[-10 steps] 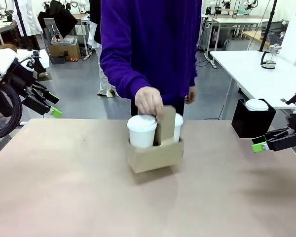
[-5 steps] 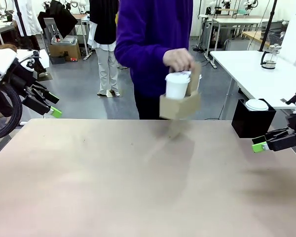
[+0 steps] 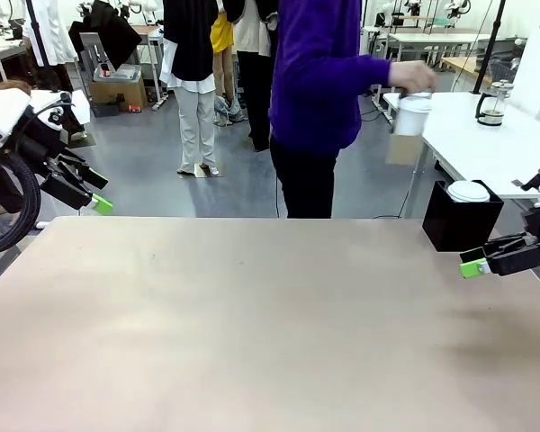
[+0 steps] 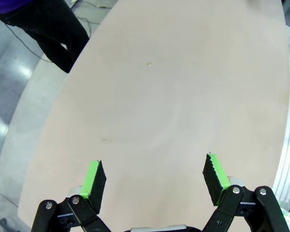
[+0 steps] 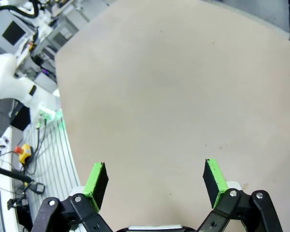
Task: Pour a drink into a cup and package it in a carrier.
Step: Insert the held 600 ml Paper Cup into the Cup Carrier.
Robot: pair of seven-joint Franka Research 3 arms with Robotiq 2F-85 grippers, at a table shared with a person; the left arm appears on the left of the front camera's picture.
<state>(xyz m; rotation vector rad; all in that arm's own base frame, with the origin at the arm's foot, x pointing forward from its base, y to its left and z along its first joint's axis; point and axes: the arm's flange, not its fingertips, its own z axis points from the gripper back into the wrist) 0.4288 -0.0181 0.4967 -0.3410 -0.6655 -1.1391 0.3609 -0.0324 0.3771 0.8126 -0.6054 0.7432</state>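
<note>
A person in a purple top stands beyond the table's far edge and holds the brown carrier [image 3: 401, 148] out to the right, over the corner of a white side table. A white lidded cup [image 3: 413, 115] stands in it, blurred by motion. The drink is hidden. At the table's left edge my left gripper [image 3: 98, 191] hangs open above the surface, holding nothing. My right gripper [image 3: 476, 258] is open and empty at the right edge. In the wrist views, the left gripper [image 4: 154, 178] and the right gripper [image 5: 154, 180] each have wide-apart jaws over the bare tan table [image 3: 252, 315].
A black cube box [image 3: 457, 225] with a white-lidded cup sunk in it stands at the table's far right corner, just beyond my right gripper. A glass pitcher [image 3: 491, 103] sits on the white side table [image 3: 468, 135] behind. Other people stand farther back.
The person lifted the carrier with its cups off the middle of the table and swung it up and to the right, turning away. Neither arm moved.
</note>
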